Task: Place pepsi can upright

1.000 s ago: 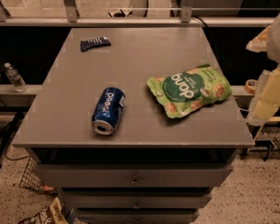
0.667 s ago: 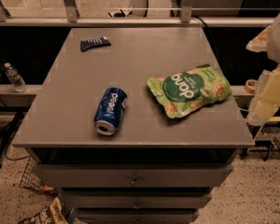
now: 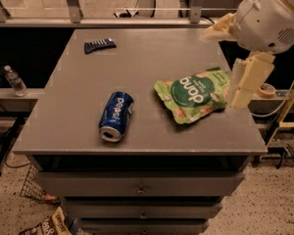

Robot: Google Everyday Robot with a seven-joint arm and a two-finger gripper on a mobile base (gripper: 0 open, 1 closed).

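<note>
**Desk:** Camera view: what's it showing re the can?

**Photog:** The pepsi can (image 3: pixel 116 116) is lying on its side on the grey table (image 3: pixel 152 58), front-left, w/ its silver end facing the front edge and nothing touching it. The gripper (image 3: pixel 245 84) is hanging at the table's right side, just beside the green snack bag (image 3: pixel 196 94) and well apart from the can. It's wide open.

**Desk:** So what's threatening the job?

**Photog:** Rolling, mainly. The can is resting on its round wall, so imo any off-centre touch is going to send it sideways across the top. It's also sitting near the front edge, so a push along its length is risking a drop to the floor.

**Desk:** Is the bag getting in the way?

**Photog:** Prob. It's lying between the gripper and the can, so a low crossing is risking a snag that drags the bag into the can.

**Desk:** Anything else?

**Photog:** The grab itself. Smooth metal is looking slippery, and a hold too near one end is inviting a twist out of the grip. Letting go before the base is sitting flat is asking for a topple. The small dark packet (image 3: pixel 99 45) at the back-left is lying too far off to matter.
</note>
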